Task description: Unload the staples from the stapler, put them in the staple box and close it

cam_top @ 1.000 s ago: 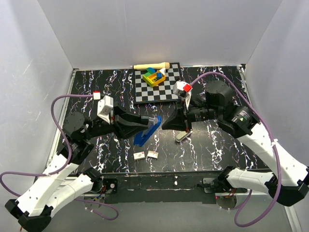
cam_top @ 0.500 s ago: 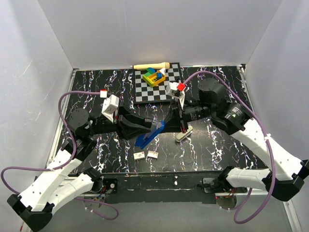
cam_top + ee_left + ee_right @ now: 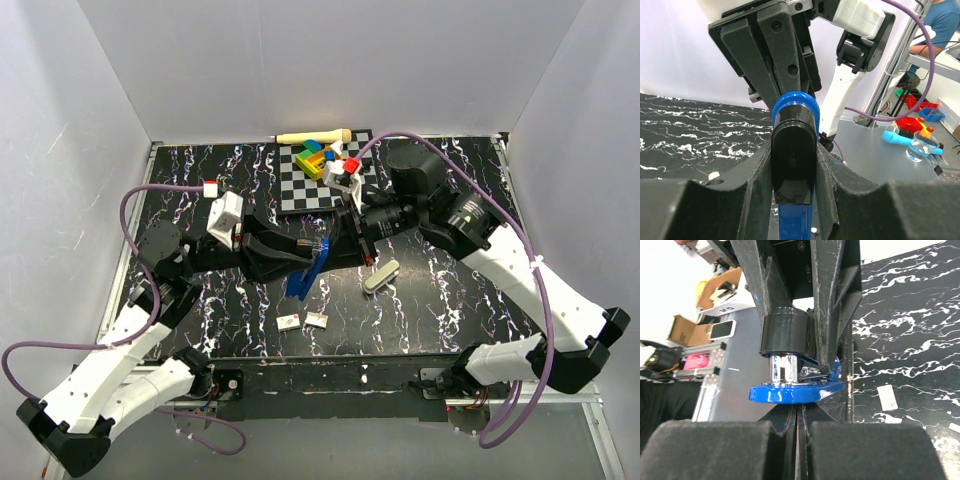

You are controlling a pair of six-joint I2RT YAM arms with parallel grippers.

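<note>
Two hands worked the stapler (image 3: 306, 272), mid-unloading.
Left hand (image 3: 304, 251) gripped its blue body; right hand (image 3: 336, 242), closed, sat at its end. Next move called for drawing staples out.

Stapler (image 3: 305, 272): mid-bench (image 3: 450, 290); I see it tilted, lodged between the left tool's (image 3: 300, 252) fingers (image 3: 835, 200).
Left tool: reaches in from the stapler's left.
Right tool (image 3: 338, 240): comes in from the right, tips together at the stapler's upper end.
Loose bar (image 3: 381, 277): on the bench, right of the stapler, apart from it.
Two small strips (image 3: 302, 321): side by side, nearer me than the stapler.
Board (image 3: 325, 190): behind both tools.
Blocks (image 3: 320, 158): on the board's back part.
Rod (image 3: 313, 136): behind the board, by the back wall.
</note>
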